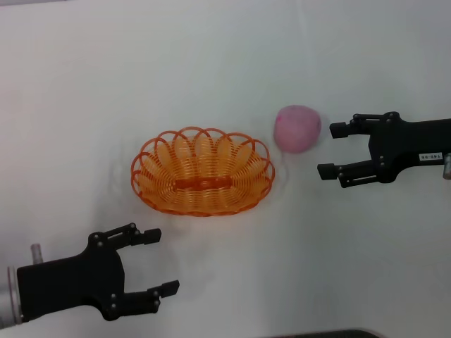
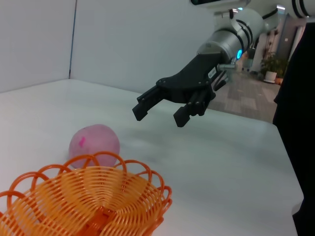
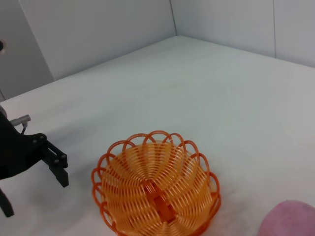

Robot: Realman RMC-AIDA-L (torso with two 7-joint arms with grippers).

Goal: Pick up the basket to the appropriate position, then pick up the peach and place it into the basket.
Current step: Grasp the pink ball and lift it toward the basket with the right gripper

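The orange basket (image 1: 156, 169) sits empty on the white table near the middle. The pale pink peach (image 1: 297, 128) rests on the table just beyond the basket's right end, apart from it. My right gripper (image 1: 331, 150) is open and empty, a short way right of the peach with its fingers pointing at it. My left gripper (image 1: 162, 260) is open and empty, in front of and left of the basket. The left wrist view shows the basket (image 2: 123, 196), the peach (image 2: 94, 142) and the right gripper (image 2: 158, 117). The right wrist view shows the basket (image 3: 128, 167), the peach's edge (image 3: 290, 219) and the left gripper (image 3: 35, 196).
The white table (image 1: 225, 63) stretches bare behind the basket and peach. A dark strip runs along its front edge (image 1: 317, 334). Grey walls stand behind the table in the wrist views.
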